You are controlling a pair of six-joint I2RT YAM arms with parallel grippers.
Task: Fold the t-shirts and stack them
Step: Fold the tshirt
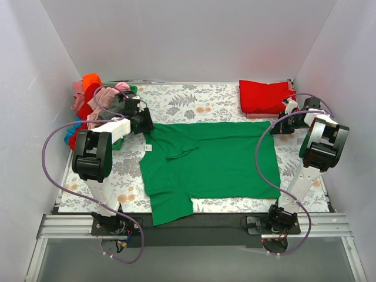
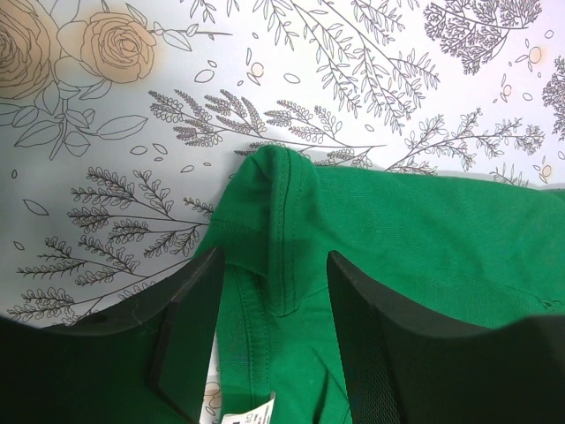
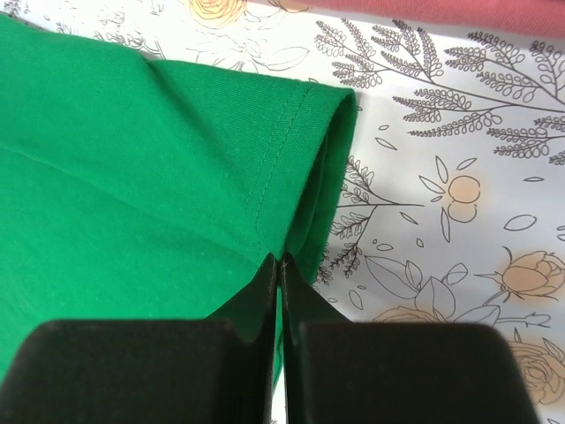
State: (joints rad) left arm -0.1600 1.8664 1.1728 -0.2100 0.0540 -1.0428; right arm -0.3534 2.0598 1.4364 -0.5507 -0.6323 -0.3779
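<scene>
Lying spread over the middle of the floral cloth (image 1: 194, 103), the green t-shirt (image 1: 211, 161) is flanked by both arms. At its 10 o'clock corner a raised seam ridge is straddled by the left claw (image 2: 275, 265), fingers held apart. At its 2 o'clock corner the hem is met by the right claw (image 3: 279, 258), pressed together; whether cloth is caught cannot be told. A folded red t-shirt (image 1: 265, 96) is seen at 1 o'clock, a heap of t-shirts (image 1: 88, 100) at 10 o'clock.

left arm (image 1: 94, 155): reaches to the far-left of the counter (image 1: 223, 222), left hand (image 2: 274, 300) low, jaws apart | right arm (image 1: 320, 147): far-right, right hand (image 3: 280, 261) low, jaws pressed together
</scene>
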